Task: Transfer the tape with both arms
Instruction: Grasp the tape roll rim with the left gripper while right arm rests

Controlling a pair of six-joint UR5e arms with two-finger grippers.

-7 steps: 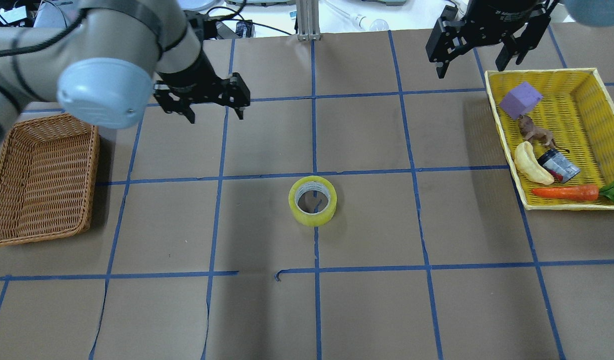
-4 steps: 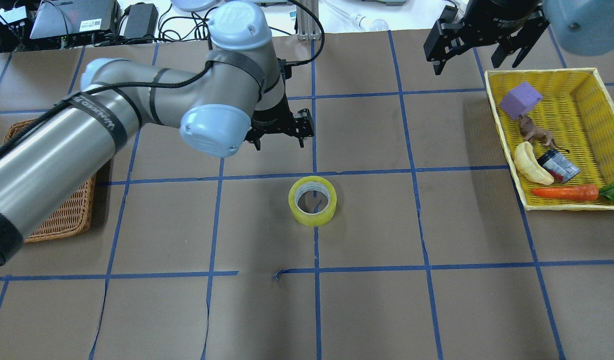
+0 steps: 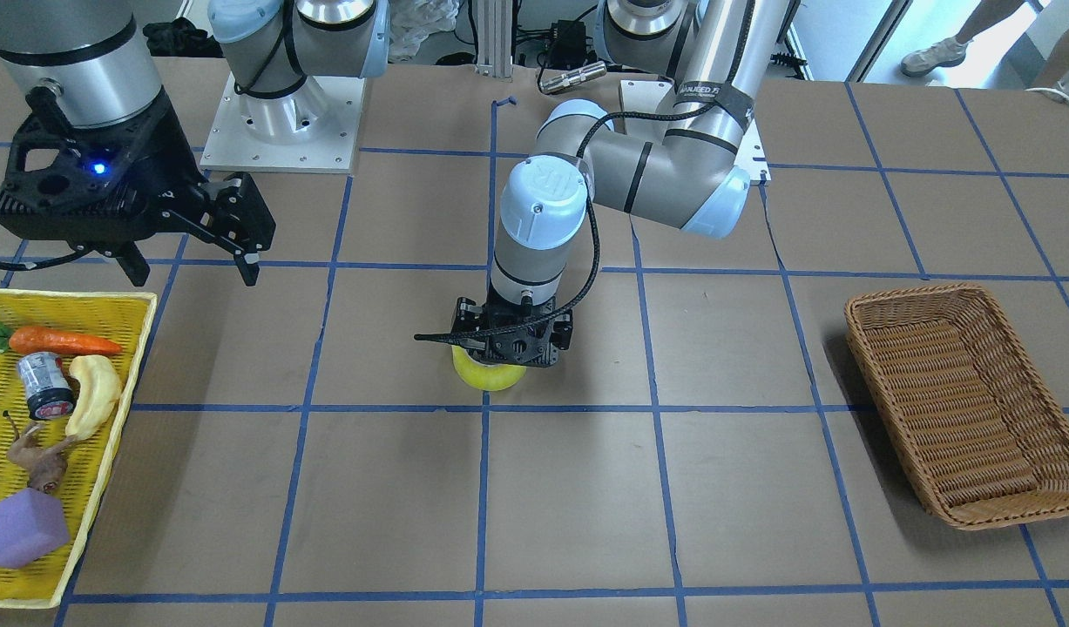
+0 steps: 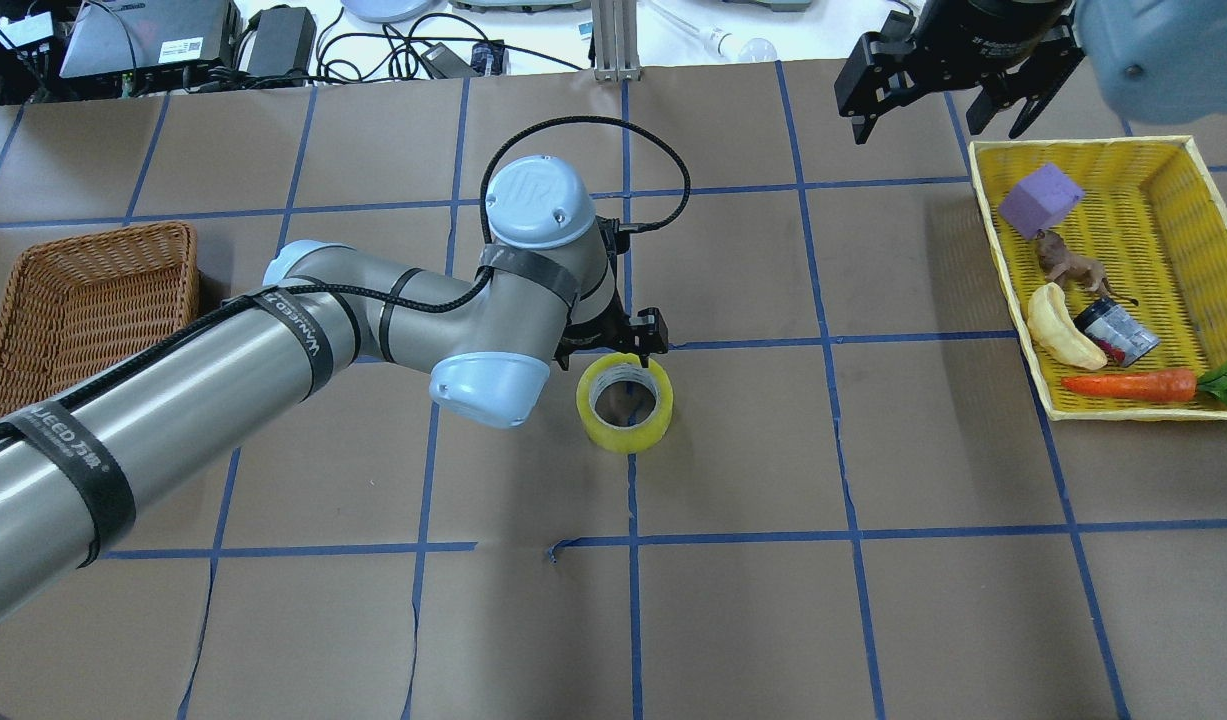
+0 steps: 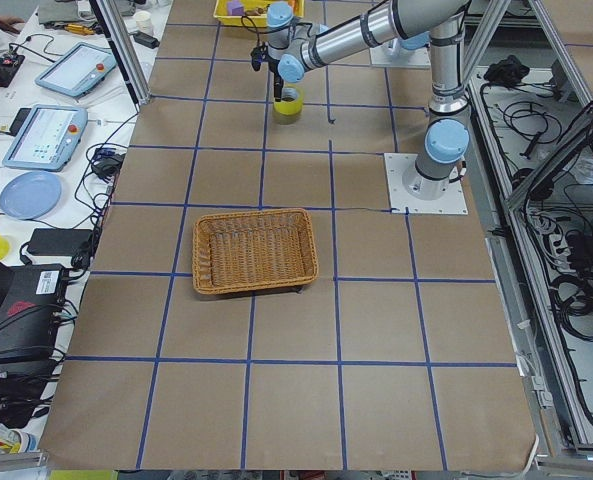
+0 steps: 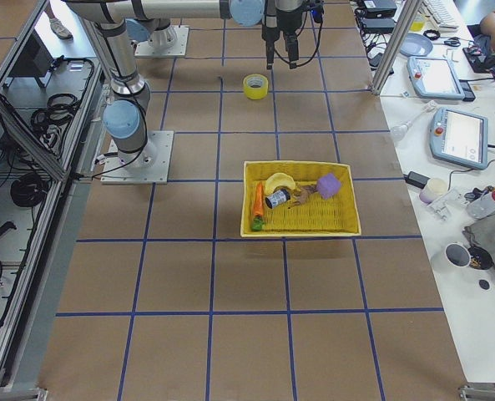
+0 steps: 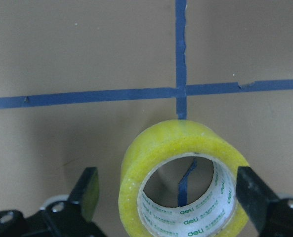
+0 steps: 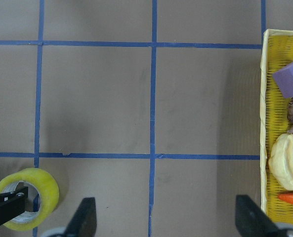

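The tape [image 4: 624, 428], a yellow-green roll with a white core, lies flat on the brown table at the centre, on a blue line crossing. It also shows in the front view [image 3: 490, 378] and the left wrist view [image 7: 151, 158]. My left gripper [image 4: 615, 350] hangs open just above the roll's far side. In the left wrist view [image 7: 169, 195] its fingers [image 7: 87, 190] stand on either side of the roll, apart from it. My right gripper [image 4: 935, 120] is open and empty, high at the far right, beside the yellow basket; its wrist view shows the tape [image 8: 42, 185] at the lower left.
A yellow basket [image 4: 1173, 148] at the right holds a purple block, a toy animal, a banana, a small can and a carrot. A brown wicker basket [image 4: 83, 300] stands at the left. Blue tape lines grid the brown table.
My left arm has swung from the far left to the centre and come down over the tape, gripper still open. The right gripper has shifted only slightly.
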